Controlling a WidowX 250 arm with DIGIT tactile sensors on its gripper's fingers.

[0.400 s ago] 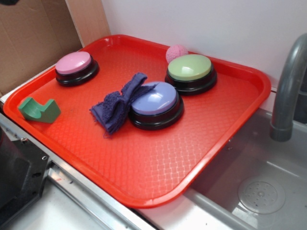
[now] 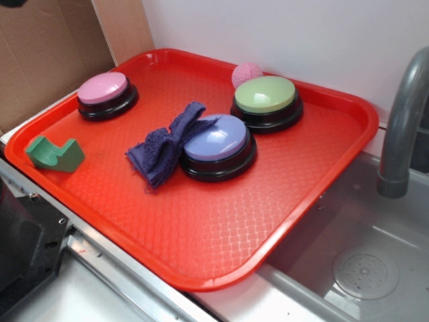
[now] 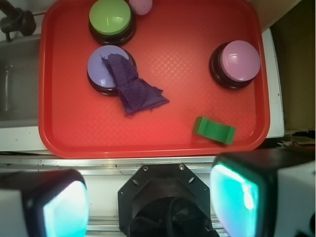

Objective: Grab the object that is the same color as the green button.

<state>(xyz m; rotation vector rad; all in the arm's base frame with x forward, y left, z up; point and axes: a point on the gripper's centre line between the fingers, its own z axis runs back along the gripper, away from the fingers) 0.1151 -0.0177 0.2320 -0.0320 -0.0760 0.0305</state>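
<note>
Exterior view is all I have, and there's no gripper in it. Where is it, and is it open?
Observer: The wrist view shows the gripper open, its fingers wide apart with nothing between them.
Operator: Is it over the green block yet?
Observer: No. It appears to hang outside the near rim of the tray. The green block lies just inside that rim, apart from the fingers.
Operator: Is anything crowding the block?
Observer: From overhead, bare tray surrounds it. The pink button is nearest, with a clear gap between them.
</note>
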